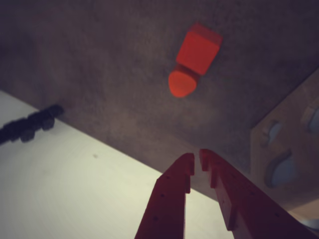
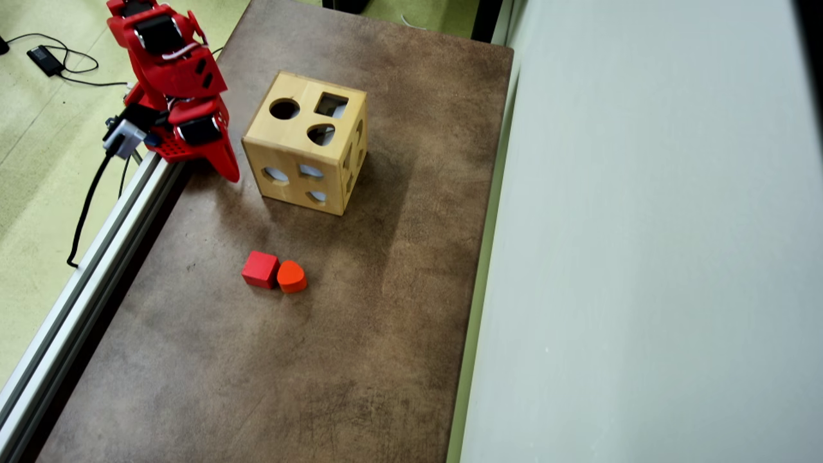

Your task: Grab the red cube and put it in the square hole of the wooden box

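Pincer [image 1: 196,160] nearly closed, empty. Well ahead: red cube [image 1: 199,49], touching orange block [image 1: 182,83]. Looks light, rigid wood; best pinched across free flat faces.

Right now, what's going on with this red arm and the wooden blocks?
Nothing is being held yet. The red arm's pincer sits nearly closed and empty at the table's left edge in the overhead view, beside the large pale wooden box. The small deep-red wooden cube lies on the brown table, touching an orange-red rounded block. The square hole on the box top is empty.
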